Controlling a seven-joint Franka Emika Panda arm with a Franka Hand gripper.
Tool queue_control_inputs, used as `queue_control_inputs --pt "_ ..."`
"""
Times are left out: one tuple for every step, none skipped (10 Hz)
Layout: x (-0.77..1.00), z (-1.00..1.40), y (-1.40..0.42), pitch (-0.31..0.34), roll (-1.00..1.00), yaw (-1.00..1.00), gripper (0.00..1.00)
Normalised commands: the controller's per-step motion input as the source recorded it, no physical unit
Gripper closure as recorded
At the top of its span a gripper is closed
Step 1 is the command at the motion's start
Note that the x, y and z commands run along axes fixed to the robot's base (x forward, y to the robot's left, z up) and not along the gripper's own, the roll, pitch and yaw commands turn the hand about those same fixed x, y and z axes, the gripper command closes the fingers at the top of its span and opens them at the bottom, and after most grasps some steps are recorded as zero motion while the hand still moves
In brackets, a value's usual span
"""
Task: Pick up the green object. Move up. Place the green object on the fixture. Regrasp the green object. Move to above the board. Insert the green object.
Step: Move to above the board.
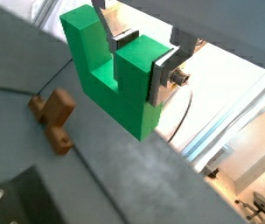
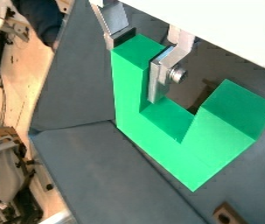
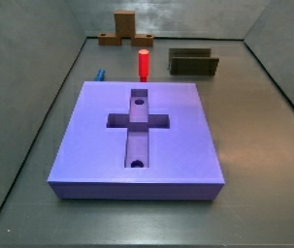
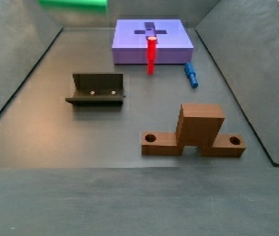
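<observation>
The hand (image 1: 142, 52) was clamped on one prong of the green object (image 1: 108, 70), carried high above the dark floor, probably well clear of everything. The fixture (image 4: 95, 89) lay far below it. A slip or twist in that one-prong grip could spoil seating. The grey-walled enclosure looked uncluttered.

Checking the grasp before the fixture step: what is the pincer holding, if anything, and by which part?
The pincer, raised above the floor, holds the green object. In both wrist views its fingers clamp one prong of the U, the other prong left free.
</observation>
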Motion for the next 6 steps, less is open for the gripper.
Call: queue_control_inputs --pt "0.04 0.25 -0.02 0.096 0.01 0.02 1.00" --pt "-1.16 0.26 -1.40 0.128 -1.00 -0.15 1.00" --pt "-1.19 0.26 -1.40 0.112 -1.00 -0.15 1.00" --pt "-1.25 0.27 -1.40 0.096 -1.00 -0.14 1.00" --pt "-1.31 0.25 -1.40 0.094 -1.00 -0.12 1.00" --pt "-1.32 0.24 -1.40 0.102 -1.00 -0.12 1.00"
